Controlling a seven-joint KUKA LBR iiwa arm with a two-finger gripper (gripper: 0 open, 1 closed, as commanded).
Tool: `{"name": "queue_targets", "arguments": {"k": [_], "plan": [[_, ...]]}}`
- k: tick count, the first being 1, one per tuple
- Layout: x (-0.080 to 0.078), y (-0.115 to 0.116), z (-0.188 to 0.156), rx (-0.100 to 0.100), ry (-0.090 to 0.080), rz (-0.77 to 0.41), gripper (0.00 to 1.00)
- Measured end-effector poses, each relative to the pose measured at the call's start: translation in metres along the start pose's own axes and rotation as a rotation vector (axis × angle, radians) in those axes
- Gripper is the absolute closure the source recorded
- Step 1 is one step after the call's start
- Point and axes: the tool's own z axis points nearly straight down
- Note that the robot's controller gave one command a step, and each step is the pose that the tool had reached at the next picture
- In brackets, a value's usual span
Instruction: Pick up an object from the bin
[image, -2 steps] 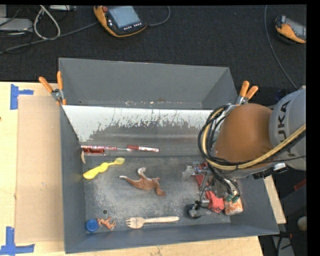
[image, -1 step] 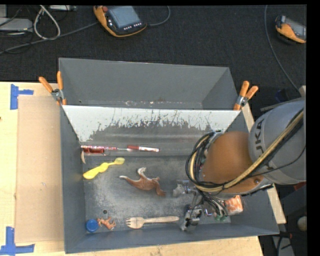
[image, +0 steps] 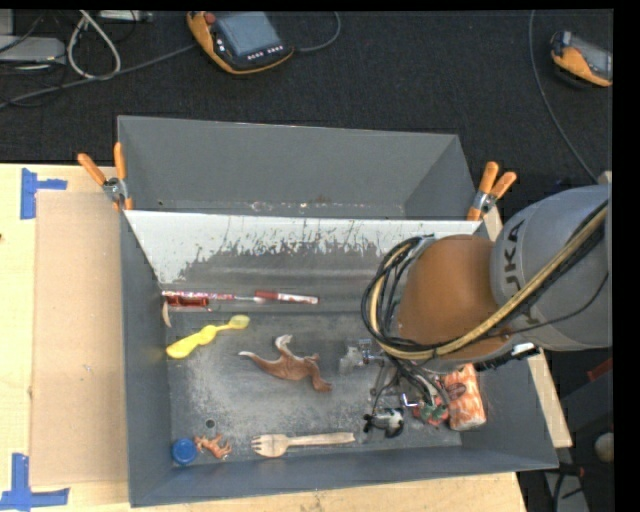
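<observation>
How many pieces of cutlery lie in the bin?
1: a beige fork near the front wall. The arm may hide others.

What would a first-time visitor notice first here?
Probably the bulky robot arm with its orange cover and looped cables at the right, its hand low at the right of the bin. Then the bright bits on the grey floor: a yellow toothbrush at left, a brown toy dinosaur in the middle, a pale fork along the front.
</observation>
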Motion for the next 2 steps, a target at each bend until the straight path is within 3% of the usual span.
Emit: {"name": "queue_targets", "arguments": {"k": [1, 2], "plan": [[-0.027, -0.018, -0.001, 0.003, 0.001, -0.010, 0.00], [-0.021, 0.020, -0.076, 0.000, 0.006, -0.076, 0.00]]}}
